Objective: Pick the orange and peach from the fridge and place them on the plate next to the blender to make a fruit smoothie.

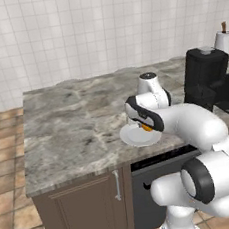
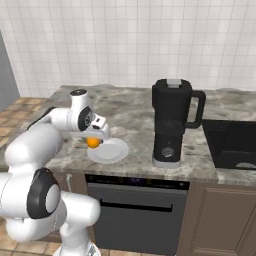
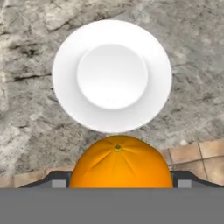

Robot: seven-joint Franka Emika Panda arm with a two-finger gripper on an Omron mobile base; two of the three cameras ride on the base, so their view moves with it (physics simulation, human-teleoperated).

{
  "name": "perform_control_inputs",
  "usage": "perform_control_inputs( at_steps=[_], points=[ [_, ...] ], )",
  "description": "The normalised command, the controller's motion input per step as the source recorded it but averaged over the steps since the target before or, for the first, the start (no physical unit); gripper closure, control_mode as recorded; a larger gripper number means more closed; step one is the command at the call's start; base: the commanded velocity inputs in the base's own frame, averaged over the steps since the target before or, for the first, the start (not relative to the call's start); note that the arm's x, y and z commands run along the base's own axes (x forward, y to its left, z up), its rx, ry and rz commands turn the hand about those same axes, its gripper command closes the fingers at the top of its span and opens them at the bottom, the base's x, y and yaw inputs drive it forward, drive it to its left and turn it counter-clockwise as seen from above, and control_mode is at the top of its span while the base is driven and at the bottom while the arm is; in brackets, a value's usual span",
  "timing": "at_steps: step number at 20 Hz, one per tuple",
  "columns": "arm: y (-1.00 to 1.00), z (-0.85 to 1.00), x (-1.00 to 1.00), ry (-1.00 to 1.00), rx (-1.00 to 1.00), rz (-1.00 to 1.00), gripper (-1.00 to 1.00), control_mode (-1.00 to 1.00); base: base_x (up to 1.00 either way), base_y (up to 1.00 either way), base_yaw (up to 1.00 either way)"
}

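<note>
Gripper [image 2: 93, 141] fingers are clamped on the orange [image 3: 120, 162], holding it just above the near edge of the white plate [image 3: 112, 76]. That plate [image 2: 111, 151] lies on the marble counter [image 2: 135, 117], with the black blender [image 2: 171, 122] standing just beside it toward the sink [image 2: 232, 142]

Marble counter [image 1: 72, 126]; dishwasher [image 2: 135, 210] beneath; sink [image 2: 232, 142].
</note>
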Motion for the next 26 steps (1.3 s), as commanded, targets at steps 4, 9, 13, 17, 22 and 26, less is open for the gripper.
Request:
perform_control_inputs(
  at_steps=[4, 9, 13, 17, 22, 26],
  points=[
    [0.00, -0.37, 0.10, 0.09, 0.00, 0.00, 1.00, -1.00, 0.00, 0.00, 0.00],
    [0.00, -0.59, 0.20, 0.08, 0.00, 0.00, 1.00, -1.00, 0.00, 0.00, 0.00],
    [0.00, -0.29, 0.36, 0.09, 0.00, 0.00, 1.00, -1.00, 0.00, 0.00, 0.00],
    [0.00, -0.25, 0.47, 0.08, 0.00, 0.00, 1.00, -1.00, 0.00, 0.00, 0.00],
    [0.00, -0.24, 0.53, 0.08, 0.00, 0.00, 1.00, -1.00, 0.00, 0.00, 0.00],
    [0.00, -0.34, 0.52, 0.06, 0.00, 0.00, 1.00, -1.00, 0.00, 0.00, 0.00]
  ],
)
